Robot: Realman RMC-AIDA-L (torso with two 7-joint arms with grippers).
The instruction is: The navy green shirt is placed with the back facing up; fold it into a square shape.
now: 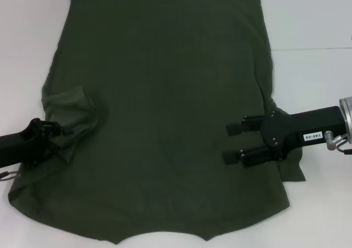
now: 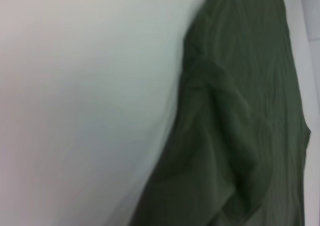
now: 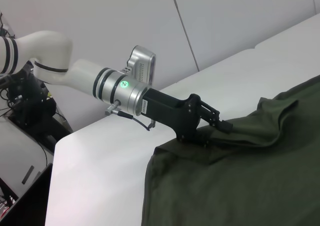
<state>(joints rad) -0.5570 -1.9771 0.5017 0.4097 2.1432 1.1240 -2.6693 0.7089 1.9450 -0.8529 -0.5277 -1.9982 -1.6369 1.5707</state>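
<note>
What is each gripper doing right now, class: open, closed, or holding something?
Left gripper: partly open, closing on the sleeve of the dark olive-green fabric shirt.
Right gripper: open, holding nothing, over the shirt.

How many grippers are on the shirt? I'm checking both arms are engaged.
2. The left gripper is closing on the shirt's left sleeve; the right gripper, jaws open, hovers over its right side.

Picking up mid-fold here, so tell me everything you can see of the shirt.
The navy green shirt is plain, dark olive, soft matte cloth, spread flat on the white table. Its left sleeve is lifted and bunched where the left claw is closing on it. The right claw is over the right side, fingers open.
</note>
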